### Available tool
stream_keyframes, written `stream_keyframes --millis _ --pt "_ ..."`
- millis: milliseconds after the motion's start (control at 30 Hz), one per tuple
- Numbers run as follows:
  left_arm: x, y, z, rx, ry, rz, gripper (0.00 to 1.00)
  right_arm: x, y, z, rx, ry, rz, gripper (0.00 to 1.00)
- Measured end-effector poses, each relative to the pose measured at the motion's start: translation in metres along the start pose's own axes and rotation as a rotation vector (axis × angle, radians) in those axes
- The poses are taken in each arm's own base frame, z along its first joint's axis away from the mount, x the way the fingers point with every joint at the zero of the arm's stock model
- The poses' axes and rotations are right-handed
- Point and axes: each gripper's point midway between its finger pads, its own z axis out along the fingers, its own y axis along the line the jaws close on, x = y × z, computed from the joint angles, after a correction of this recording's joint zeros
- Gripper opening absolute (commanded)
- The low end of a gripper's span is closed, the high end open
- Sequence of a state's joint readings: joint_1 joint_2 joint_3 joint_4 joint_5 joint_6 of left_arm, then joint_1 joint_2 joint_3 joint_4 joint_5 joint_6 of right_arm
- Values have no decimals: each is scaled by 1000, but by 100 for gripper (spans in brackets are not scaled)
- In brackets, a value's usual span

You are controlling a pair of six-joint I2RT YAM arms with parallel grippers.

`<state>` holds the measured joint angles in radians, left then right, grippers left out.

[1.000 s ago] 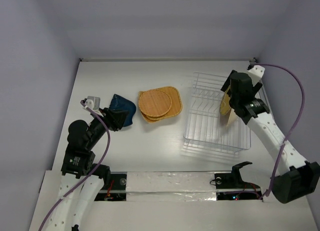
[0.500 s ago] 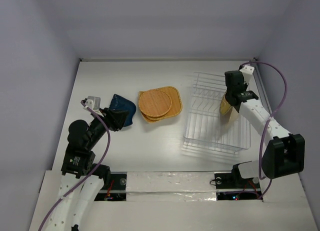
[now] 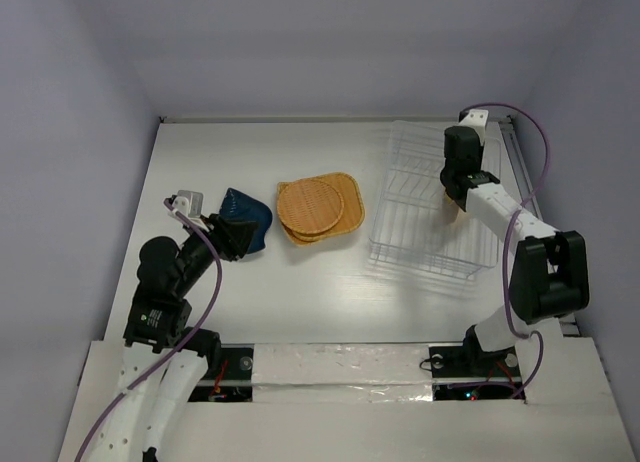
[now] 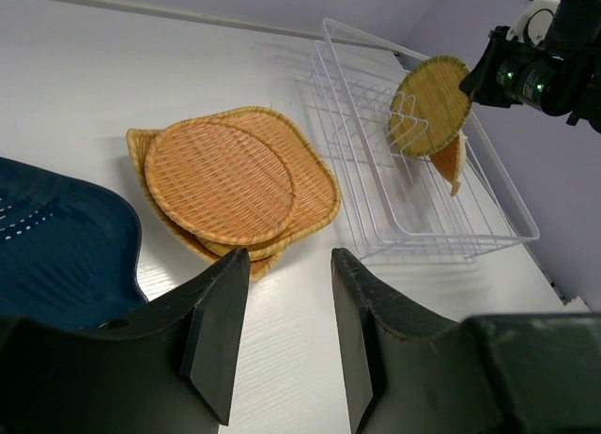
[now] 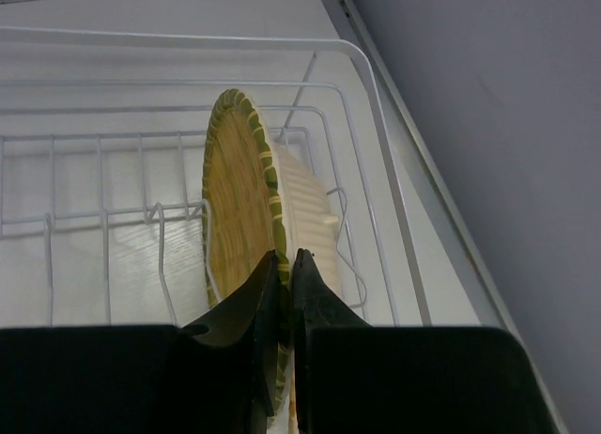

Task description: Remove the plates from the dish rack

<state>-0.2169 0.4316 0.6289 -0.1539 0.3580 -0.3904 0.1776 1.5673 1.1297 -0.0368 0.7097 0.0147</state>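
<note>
The white wire dish rack stands at the right of the table. A round woven plate with a greenish rim stands on edge in it, with a paler plate right behind. My right gripper is shut on the round plate's rim; it shows in the top view as right gripper. A stack of orange woven plates lies mid-table and a dark blue plate lies to its left. My left gripper hangs open beside the blue plate, holding nothing.
The right wall and the table's raised right edge run close beside the rack. The back wall stands just behind the rack's far rim. Bare white tabletop lies between the plate stack and the arm bases.
My right arm moved a little left and back over the rack and its gripper went from open to shut on the round plate's rim. The rack's outline shifted slightly. The left arm stayed put.
</note>
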Motion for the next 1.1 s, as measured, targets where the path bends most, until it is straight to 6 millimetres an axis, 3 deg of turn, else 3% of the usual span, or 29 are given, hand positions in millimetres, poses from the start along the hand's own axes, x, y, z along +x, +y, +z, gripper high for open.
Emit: stream_keyframes --millis 267,467,633,733,900,967,1033,1100 --pt "3 2 3 -6 14 -5 37 -22 1 -8 22 -79 -88 0" --pt "4 0 3 3 19 -4 37 -41 17 -44 38 -144 -166 0" --pt "4 0 3 4 20 -4 37 -59 6 -68 76 -162 -155 0" --pt "4 0 3 4 20 -4 37 -86 -14 -94 68 -205 -78 0" --pt "4 0 3 3 20 -4 37 -156 -32 -167 -173 -377 213 0" --pt "4 0 3 3 20 -5 37 -174 -25 -192 -323 -428 330 0" --pt "4 0 3 2 19 -5 37 -184 -4 -213 -504 -451 421 0" --pt "3 1 3 -3 17 -5 37 -186 31 -227 -680 -439 483 0"
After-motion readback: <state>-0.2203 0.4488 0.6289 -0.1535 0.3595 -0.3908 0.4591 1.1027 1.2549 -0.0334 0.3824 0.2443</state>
